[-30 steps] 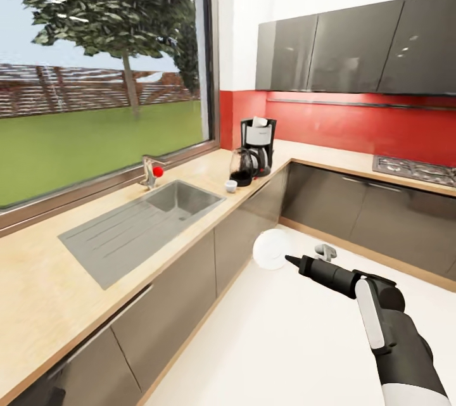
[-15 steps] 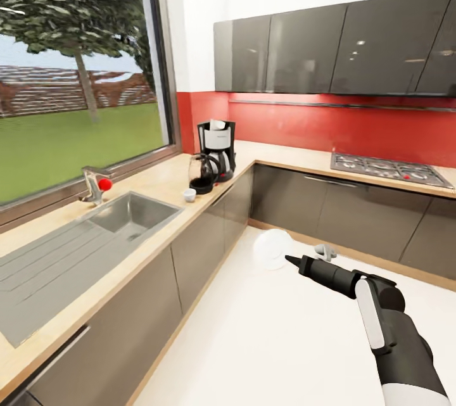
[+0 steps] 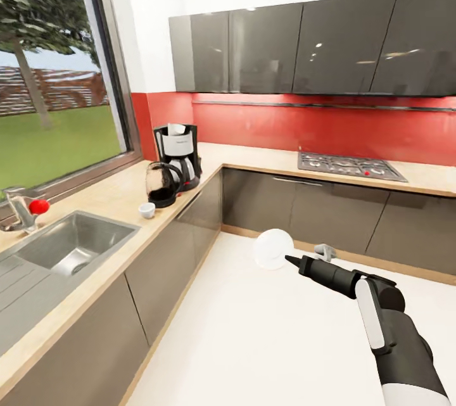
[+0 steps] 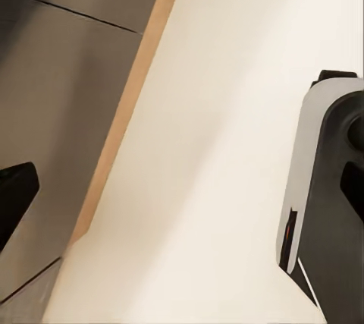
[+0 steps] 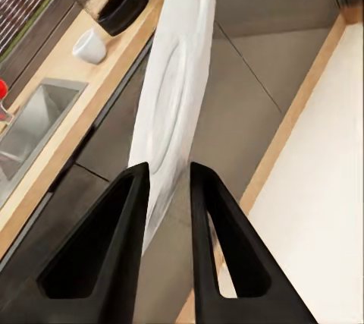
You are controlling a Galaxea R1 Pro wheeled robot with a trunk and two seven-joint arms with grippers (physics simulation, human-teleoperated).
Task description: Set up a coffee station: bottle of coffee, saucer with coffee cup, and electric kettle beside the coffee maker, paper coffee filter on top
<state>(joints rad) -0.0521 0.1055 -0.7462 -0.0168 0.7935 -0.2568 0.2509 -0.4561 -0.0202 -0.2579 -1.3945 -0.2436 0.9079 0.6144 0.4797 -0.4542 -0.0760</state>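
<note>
**Between the right fingers: a saucer on its way to the counter**

Out over the pale floor, ahead of the robot's chest, the saucer (image 3: 273, 249) is hanging in the air, pinched at its rim by the right gripper (image 3: 290, 260). In the right wrist view the saucer (image 5: 176, 89) is showing edge-on, a thin white disc with a shallow raised ring, its plane running along the two black fingers (image 5: 114, 240) that are clamping it from either side. So the jaws are clenched on the plate, which is standing on edge, not lying flat.

From the plate, the spot it needs is lying ahead and to the left: the coffee cup (image 3: 147, 210) is sitting on the kitchen countertop (image 3: 107, 194), just in front of the electric kettle (image 3: 163, 183), which is standing just beside the coffee maker (image 3: 177, 154) near the corner. A white piece, probably the paper coffee filter (image 3: 178, 130), is resting on the machine's top. The gripper and that group are well apart, with dark cabinet fronts (image 3: 171, 241) between them, so my guess is that the base needs to close in, and the plate needs turning flat, before any set-down.

At the left wrist camera, two dark fingertips are poking in at opposite edges; the left jaws are parted.

Farther off, a sink (image 3: 69, 247) and a hob (image 3: 348, 166) are occupying the worktop.
</note>
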